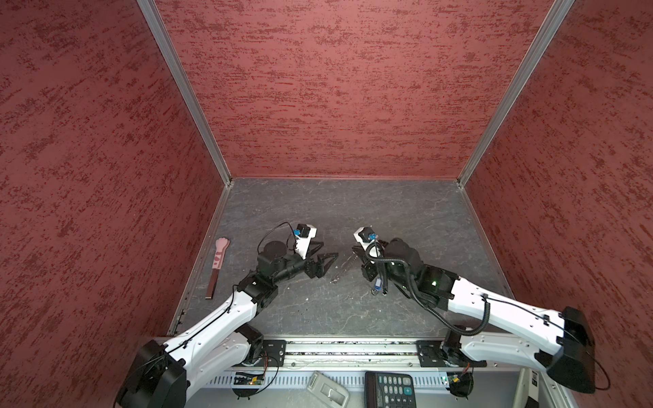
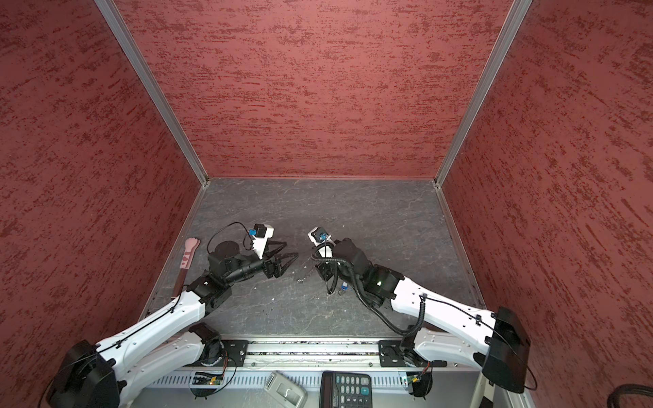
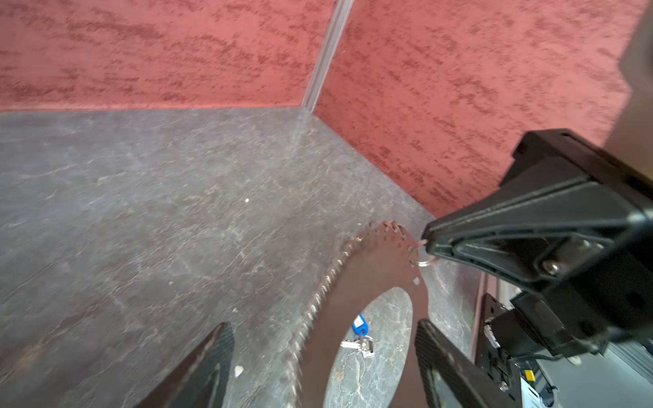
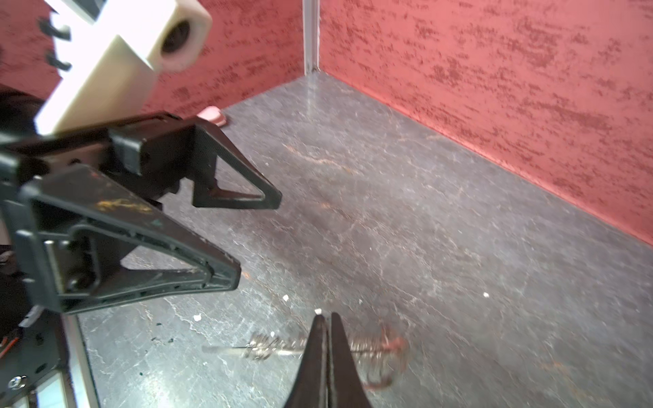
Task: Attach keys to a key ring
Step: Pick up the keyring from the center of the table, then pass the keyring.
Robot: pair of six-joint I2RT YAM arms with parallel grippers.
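Note:
The key ring (image 3: 374,268) is a dark hoop edged with small silver links, standing upright above the floor; both top views show only its links (image 1: 339,271) (image 2: 305,273). My right gripper (image 4: 327,318) is shut on the hoop's rim, and its fingertip (image 3: 429,240) meets the top of the hoop. My left gripper (image 3: 324,326) is open, with one finger on each side of the hoop's lower part and not touching it. The keys, on a blue tag (image 3: 360,326), lie on the floor beyond the hoop, under the right arm (image 1: 377,284) (image 2: 343,285).
A pink paw-tipped stick (image 1: 219,258) lies along the left wall. A calculator (image 1: 392,388) and a grey device (image 1: 327,388) sit below the front rail. Red walls (image 1: 335,88) close in the grey stone floor (image 1: 353,205) on three sides.

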